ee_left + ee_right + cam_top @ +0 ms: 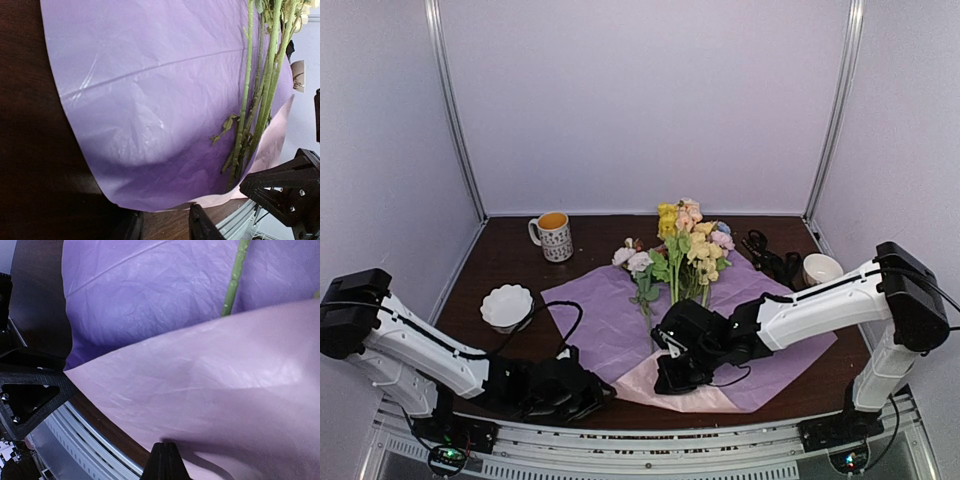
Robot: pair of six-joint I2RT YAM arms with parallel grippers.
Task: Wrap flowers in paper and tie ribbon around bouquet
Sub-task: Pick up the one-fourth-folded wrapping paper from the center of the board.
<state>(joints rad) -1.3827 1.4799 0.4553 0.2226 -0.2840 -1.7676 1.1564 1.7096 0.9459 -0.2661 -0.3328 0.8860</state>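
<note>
The flowers (682, 255) lie on the paper (605, 325), stems toward the arms and blooms toward the far side of the bench (505, 262), where 1 mug (553, 237) and 1 white bowl (507, 305) stand off the sheet. The right gripper (162, 462), pressed together, pinches the paper's near corner, its pale pink underside turned up. The left gripper (165, 227) sits spread and empty just off the sheet's near-left edge.

Thin, crinkled paper (150, 100) lies on a smooth dark wooden table (30, 150).
</note>
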